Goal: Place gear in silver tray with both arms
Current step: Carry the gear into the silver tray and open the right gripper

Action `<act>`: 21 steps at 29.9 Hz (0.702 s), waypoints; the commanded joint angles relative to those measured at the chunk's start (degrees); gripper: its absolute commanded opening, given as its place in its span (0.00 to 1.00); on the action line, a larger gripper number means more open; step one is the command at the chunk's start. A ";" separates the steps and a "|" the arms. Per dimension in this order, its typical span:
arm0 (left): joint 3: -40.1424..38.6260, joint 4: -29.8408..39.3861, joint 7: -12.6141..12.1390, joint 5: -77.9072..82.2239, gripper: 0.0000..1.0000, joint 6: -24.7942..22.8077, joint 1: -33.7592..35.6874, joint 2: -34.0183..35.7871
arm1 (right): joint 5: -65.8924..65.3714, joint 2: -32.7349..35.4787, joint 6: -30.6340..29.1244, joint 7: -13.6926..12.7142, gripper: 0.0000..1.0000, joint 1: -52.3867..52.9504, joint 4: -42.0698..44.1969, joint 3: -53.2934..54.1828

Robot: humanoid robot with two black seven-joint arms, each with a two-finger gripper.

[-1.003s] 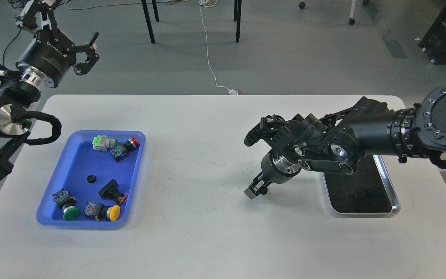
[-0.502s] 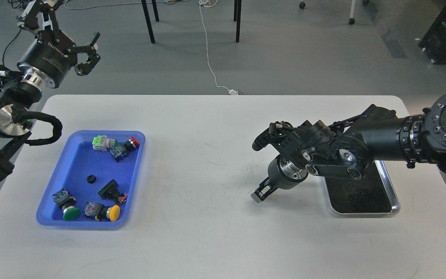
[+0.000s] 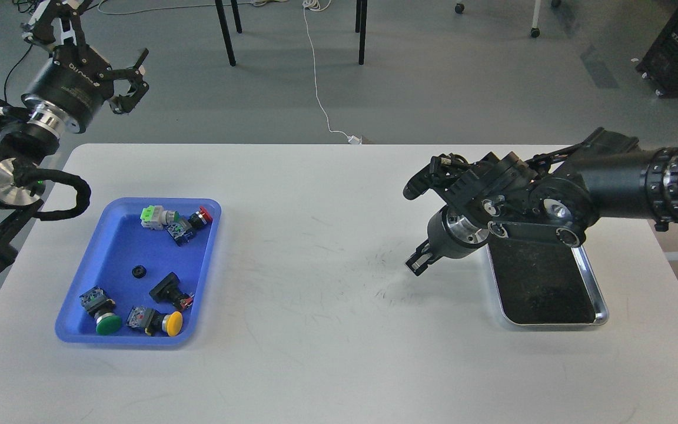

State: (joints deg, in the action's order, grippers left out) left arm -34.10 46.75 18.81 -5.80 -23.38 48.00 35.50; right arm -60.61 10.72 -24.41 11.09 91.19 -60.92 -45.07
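Setting: white table (image 3: 315, 265) on a grey floor, chair legs and a trailing white cable beyond its far edge.

Right gripper (image 3: 418, 264): hangs low over the table, just left of the silver tray (image 3: 601, 306). Its fingers are nearly closed, and nothing shows between its fingers.

Silver tray: near the table's right edge, partly under the right arm. Its visible dark bottom holds no gear.

Left gripper (image 3: 130, 82): raised beyond the table's far left corner, well apart from the silver tray, fingers spread and empty.

Blue tray (image 3: 74, 330): at the table's left side, well apart from the silver tray. Contents:
- gear (image 3: 137, 271), small, black and toothed, lying loose near the middle, touching nothing;
- green push button (image 3: 103, 318), yellow push button (image 3: 165, 323) and red push button (image 3: 198, 217);
- further switch bodies, several.

Progress, judged: nothing delivered. The gear is ungrasped in the blue tray. Left to do: pick-up, transfer across the table (probably a handover between arms), and release into the silver tray.
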 commanded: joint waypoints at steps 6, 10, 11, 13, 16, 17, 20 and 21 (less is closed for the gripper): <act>-0.09 0.18 0.09 0.00 0.98 0.09 0.07 0.18 | -17.77 18.53 0.07 -0.01 0.18 0.14 -6.49 -0.19; 0.00 0.18 0.00 0.09 0.98 0.09 0.07 0.09 | -19.02 23.81 0.07 0.08 0.18 -3.29 -8.68 -0.19; 0.00 0.18 0.00 0.09 0.98 0.09 0.07 0.09 | -19.02 24.69 0.07 0.08 0.19 -3.64 -9.21 -0.10; 0.09 0.27 0.00 0.09 0.98 0.09 0.07 0.01 | -19.02 25.93 0.15 0.08 0.19 -4.52 -10.09 -0.10; 0.26 0.27 -0.09 0.09 0.98 0.18 0.16 -0.17 | -19.54 26.46 0.33 -0.01 0.20 -6.10 -10.01 -0.19; 0.44 0.19 -0.09 0.09 0.98 0.18 0.16 -0.26 | -20.33 26.46 0.68 -0.01 0.22 -6.54 -9.92 -0.10; 0.62 0.18 -0.09 0.44 0.98 0.44 0.25 -0.52 | -21.30 26.90 1.73 -0.01 0.24 -7.34 -9.83 -0.10; 0.62 0.18 -0.17 0.44 0.98 0.53 0.34 -0.52 | -21.30 26.90 2.00 -0.01 0.25 -7.51 -9.83 -0.10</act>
State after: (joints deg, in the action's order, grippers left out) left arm -33.61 46.97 18.73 -5.56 -23.07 48.21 35.13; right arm -81.43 37.36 -23.24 11.09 84.29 -70.89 -45.19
